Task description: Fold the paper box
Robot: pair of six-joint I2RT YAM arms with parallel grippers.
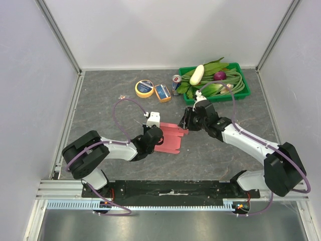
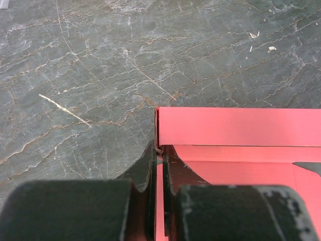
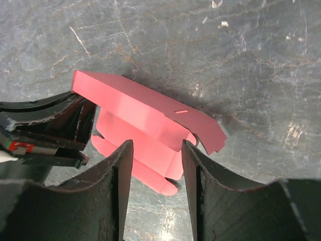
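Note:
The paper box (image 1: 170, 138) is a pink-red die-cut card, partly folded, lying mid-table between the two arms. My left gripper (image 1: 153, 134) is shut on the card's left edge; in the left wrist view its jaws (image 2: 159, 150) pinch a raised side wall of the card (image 2: 235, 128). My right gripper (image 1: 186, 120) is open at the card's far right corner. In the right wrist view its fingertips (image 3: 156, 145) stand apart above the card (image 3: 145, 113), whose slotted flap is lifted. The left gripper's fingers (image 3: 55, 125) show at the left there.
A green tray (image 1: 216, 83) of vegetables stands at the back right. A soda can (image 1: 176, 83), a small blue-and-orange box (image 1: 162, 93) and a yellow tape roll (image 1: 144, 88) lie behind the card. Grey walls enclose the table.

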